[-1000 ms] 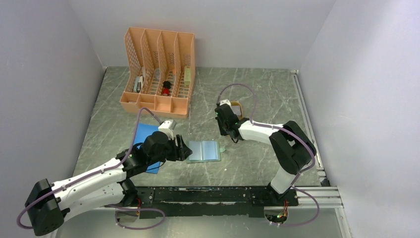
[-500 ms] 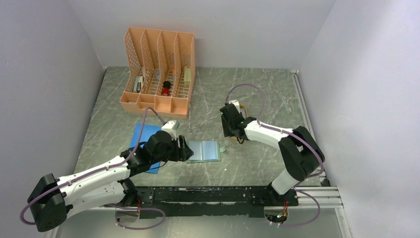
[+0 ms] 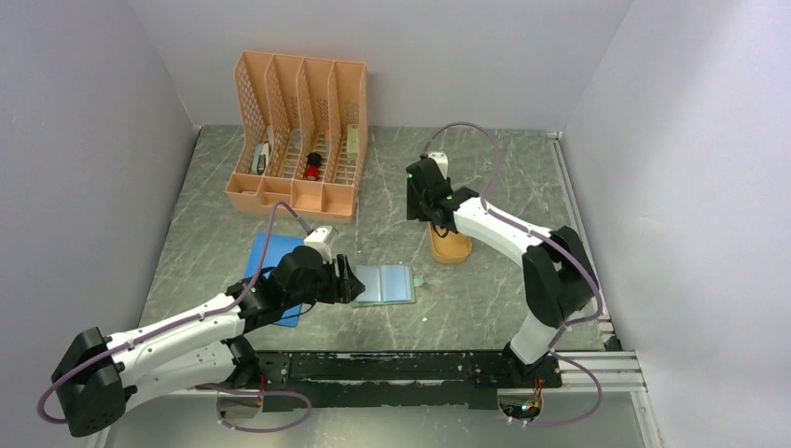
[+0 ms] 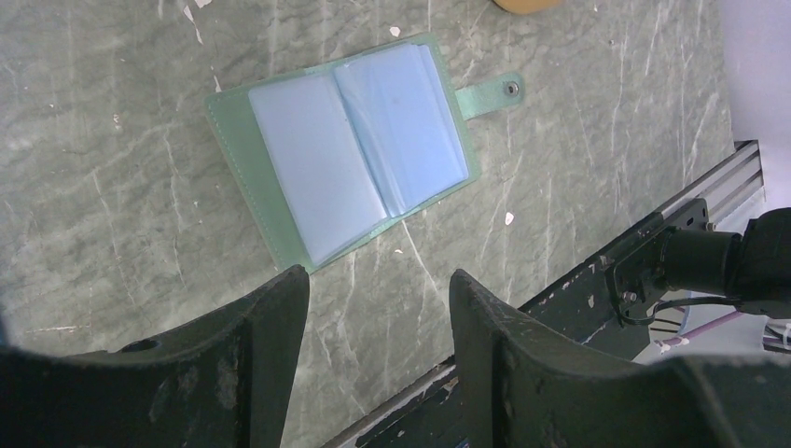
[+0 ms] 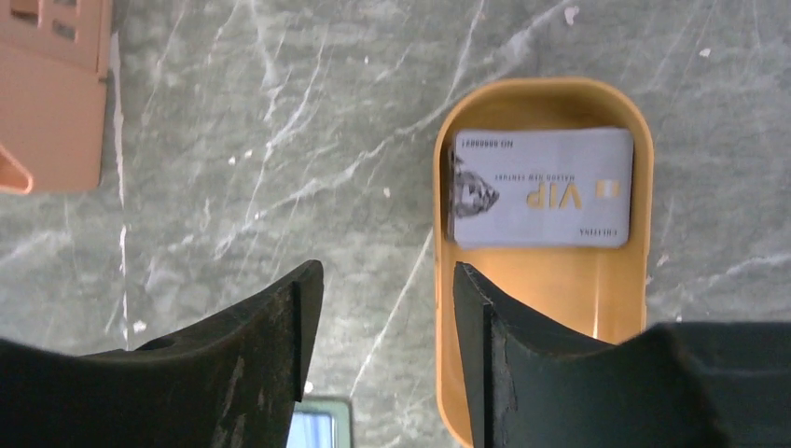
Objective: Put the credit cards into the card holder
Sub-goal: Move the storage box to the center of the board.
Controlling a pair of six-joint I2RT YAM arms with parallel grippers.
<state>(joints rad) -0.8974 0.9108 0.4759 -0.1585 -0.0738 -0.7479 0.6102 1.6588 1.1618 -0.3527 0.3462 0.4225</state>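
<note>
Right end effector [image 5: 387, 285] retreated; credit cards [image 5: 541, 187] marked "VIP".

Table [image 3: 485, 177] surfaced in a grey-green marble pattern with pale veins. It is enclosed by plain pale lilac-white walls: left wall [image 3: 84, 140], far wall [image 3: 448, 56], right wall [image 3: 690, 187]. Aluminium rail [image 3: 576, 215] noted along right edge, black rail [image 3: 410, 369] along near edge. Light even, diffuse.

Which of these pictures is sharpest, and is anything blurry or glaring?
Top external: even, soft light, faint shadows, small detail lost. Left wrist: card holder crisp, its clear pockets washed pale; left fingers dark, little detail. Right wrist: print on the credit cards readable; right fingers likewise dark.
</note>
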